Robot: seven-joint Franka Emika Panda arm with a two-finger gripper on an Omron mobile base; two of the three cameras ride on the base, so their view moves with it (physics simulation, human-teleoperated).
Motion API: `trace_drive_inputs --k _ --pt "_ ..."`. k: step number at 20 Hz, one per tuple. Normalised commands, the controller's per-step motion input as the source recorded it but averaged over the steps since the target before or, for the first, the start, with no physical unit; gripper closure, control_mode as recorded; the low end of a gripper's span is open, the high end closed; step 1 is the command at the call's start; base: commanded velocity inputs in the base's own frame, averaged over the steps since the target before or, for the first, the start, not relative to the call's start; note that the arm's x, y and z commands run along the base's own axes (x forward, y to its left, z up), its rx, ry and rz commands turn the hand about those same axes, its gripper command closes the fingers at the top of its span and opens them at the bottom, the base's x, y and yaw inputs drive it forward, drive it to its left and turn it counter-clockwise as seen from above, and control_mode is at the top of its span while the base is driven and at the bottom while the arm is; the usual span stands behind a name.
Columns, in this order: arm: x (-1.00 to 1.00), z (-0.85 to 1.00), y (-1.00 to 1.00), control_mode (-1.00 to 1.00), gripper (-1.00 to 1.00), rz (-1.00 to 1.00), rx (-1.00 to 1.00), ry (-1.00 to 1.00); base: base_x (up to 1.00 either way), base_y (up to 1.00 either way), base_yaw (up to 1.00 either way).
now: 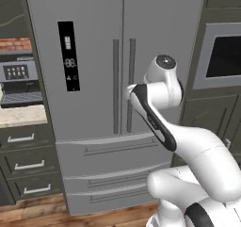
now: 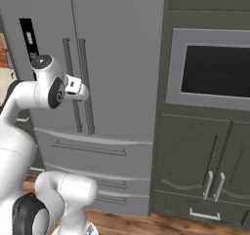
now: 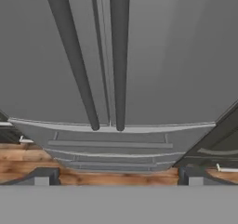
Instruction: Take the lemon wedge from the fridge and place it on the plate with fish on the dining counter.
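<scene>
The fridge (image 1: 94,33) (image 2: 117,58) (image 3: 176,56) stands right in front of me, tall and grey, with both doors closed. Its two vertical bar handles (image 1: 123,87) (image 3: 119,56) meet at the middle seam, above the bottom drawers (image 1: 108,153). My gripper (image 3: 118,179) (image 2: 80,88) is open and holds nothing. It hovers a short way in front of the handles, at about their lower half. The lemon wedge is hidden behind the closed doors. The plate with fish and the dining counter are out of view.
A built-in oven (image 1: 226,56) (image 2: 215,68) sits in dark cabinets (image 2: 195,170) to the right of the fridge. To the left, a coffee machine (image 1: 19,80) stands on a small beige countertop (image 1: 23,115) over drawers. The floor (image 1: 47,212) is wooden.
</scene>
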Motion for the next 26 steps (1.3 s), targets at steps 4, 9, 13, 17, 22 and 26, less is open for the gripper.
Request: trace_drive_inputs --k 4,9,13,17,22,26 --pt "0.78 0.00 0.00 -1.00 -1.00 0.00 0.00 -0.17 0.00 0.00 0.00" --pt "0.73 0.00 0.00 -1.00 -1.00 0.00 0.00 -0.17 0.00 0.00 0.00" --pt "0.60 0.00 -0.01 -1.00 -1.00 0.00 0.00 -0.03 0.00 0.00 0.00" --pt "0.75 0.00 0.00 -1.00 -1.00 0.00 0.00 0.00 0.00 0.00 0.00" --pt "0.87 0.00 0.00 -1.00 -1.00 0.00 0.00 0.00 0.00 0.00 0.00" --pt "0.83 -0.10 0.00 -1.00 -1.00 0.00 0.00 0.00 0.00 0.00 0.00"
